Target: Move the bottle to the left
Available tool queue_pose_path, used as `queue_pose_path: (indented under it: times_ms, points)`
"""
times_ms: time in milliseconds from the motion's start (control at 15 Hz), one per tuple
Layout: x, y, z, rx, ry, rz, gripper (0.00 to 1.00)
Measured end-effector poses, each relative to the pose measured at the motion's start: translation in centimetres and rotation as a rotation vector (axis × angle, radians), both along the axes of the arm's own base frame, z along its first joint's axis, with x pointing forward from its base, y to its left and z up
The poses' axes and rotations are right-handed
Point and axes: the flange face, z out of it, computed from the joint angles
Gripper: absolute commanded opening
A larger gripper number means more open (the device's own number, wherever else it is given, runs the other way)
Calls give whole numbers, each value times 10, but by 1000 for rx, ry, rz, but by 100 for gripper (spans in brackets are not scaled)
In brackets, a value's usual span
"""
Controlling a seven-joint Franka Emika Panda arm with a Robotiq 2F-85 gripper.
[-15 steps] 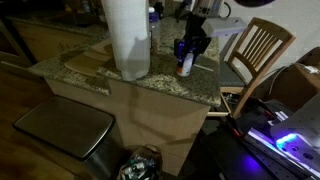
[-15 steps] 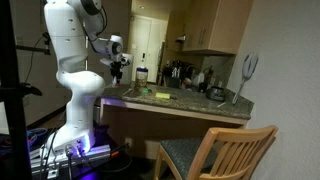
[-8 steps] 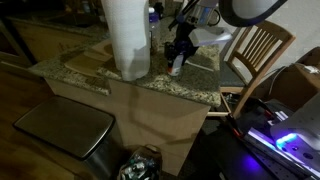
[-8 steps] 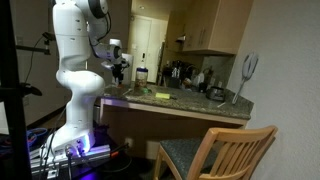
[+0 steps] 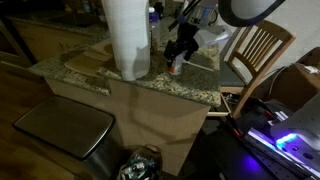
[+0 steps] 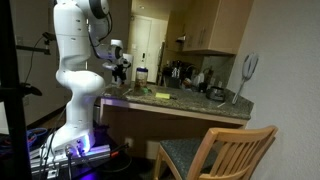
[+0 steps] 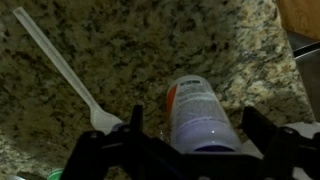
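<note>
Tool shifted sideways | bottle between its jaws, not gripped

One bottle, one plastic fork, one paper-towel roll, one wooden chair.

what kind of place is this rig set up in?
Most likely a home kitchen. It has a speckled granite countertop, wooden wall cabinets above a counter crowded with what look like small appliances, and a white paper-towel roll standing on the stone.
</note>
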Motion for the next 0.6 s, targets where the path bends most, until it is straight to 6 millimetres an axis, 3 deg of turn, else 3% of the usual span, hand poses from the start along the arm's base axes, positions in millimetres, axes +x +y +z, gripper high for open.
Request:
queue_pose_path:
  times_ms: [600]
  points:
    - [9, -1, -1, 82, 14, 170, 100]
